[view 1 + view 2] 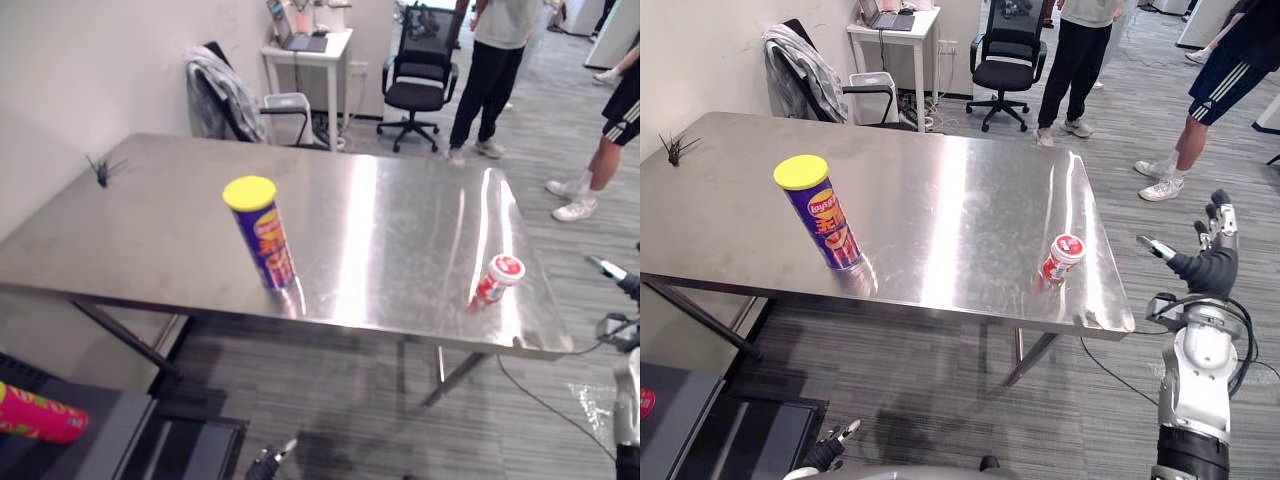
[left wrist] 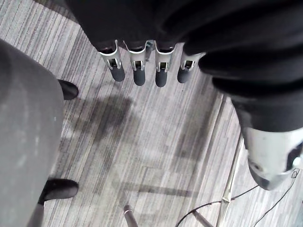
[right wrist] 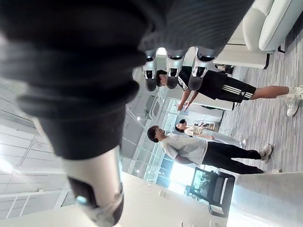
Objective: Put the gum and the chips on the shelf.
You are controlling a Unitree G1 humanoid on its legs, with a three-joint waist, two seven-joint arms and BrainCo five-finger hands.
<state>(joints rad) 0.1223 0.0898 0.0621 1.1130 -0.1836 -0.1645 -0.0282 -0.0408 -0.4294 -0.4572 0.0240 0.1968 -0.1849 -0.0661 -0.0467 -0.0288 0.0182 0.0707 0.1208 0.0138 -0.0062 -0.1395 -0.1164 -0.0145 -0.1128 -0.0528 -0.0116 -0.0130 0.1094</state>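
Note:
A purple chips can (image 1: 262,232) with a yellow lid stands upright on the steel table (image 1: 400,230), left of middle. The small red-and-white gum bottle (image 1: 496,280) stands near the table's front right corner. My right hand (image 1: 1212,262) is raised beyond the table's right edge, level with the gum and apart from it; its fingers (image 3: 173,66) are straight and hold nothing. Below the table's front edge my left hand (image 1: 830,452) hangs low over the floor, its fingers (image 2: 138,71) straight and empty. At the lower left is a dark shelf (image 1: 110,430).
A pink-red can (image 1: 38,415) lies on the dark shelf. A small black object (image 1: 102,170) sits at the table's far left. Beyond the table are two people (image 1: 490,60), an office chair (image 1: 415,75), a white desk (image 1: 305,50) and a chair draped with a jacket (image 1: 225,95).

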